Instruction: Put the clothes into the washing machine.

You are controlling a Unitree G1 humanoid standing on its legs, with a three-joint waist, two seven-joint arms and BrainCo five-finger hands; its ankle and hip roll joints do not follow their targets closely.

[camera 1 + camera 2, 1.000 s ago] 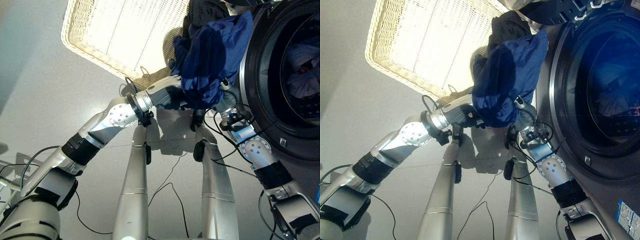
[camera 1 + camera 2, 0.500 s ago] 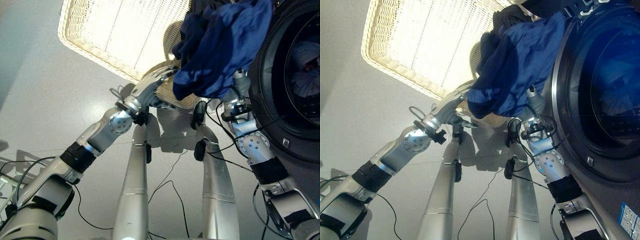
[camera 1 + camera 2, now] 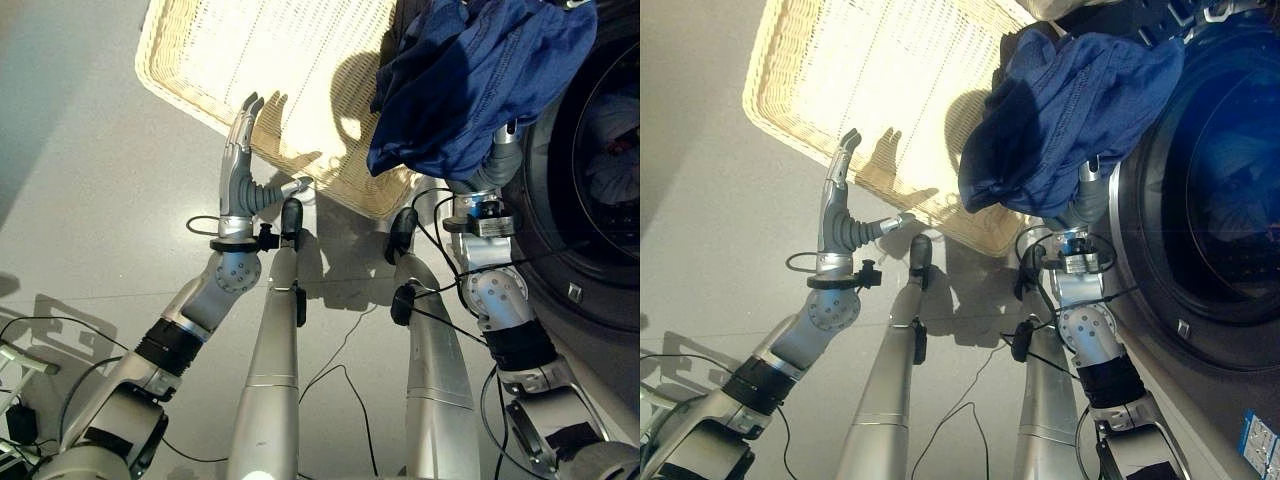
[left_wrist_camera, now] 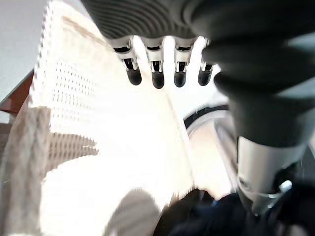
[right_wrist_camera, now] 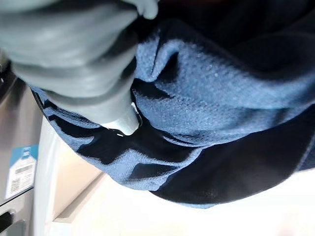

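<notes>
Laundry area: washing machine [image 3: 600, 190] beside wicker basket [image 3: 200, 70].

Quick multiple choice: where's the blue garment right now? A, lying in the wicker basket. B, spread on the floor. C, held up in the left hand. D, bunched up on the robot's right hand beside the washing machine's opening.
D: the blue garment hangs bunched over the right hand by the washing machine, while the left hand is open and bare.

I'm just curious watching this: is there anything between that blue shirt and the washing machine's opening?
Nothing visible blocks it. The blue shirt hangs from the right hand right beside the washing machine, whose opening shows laundry already inside. The left hand is open over the basket.
</notes>
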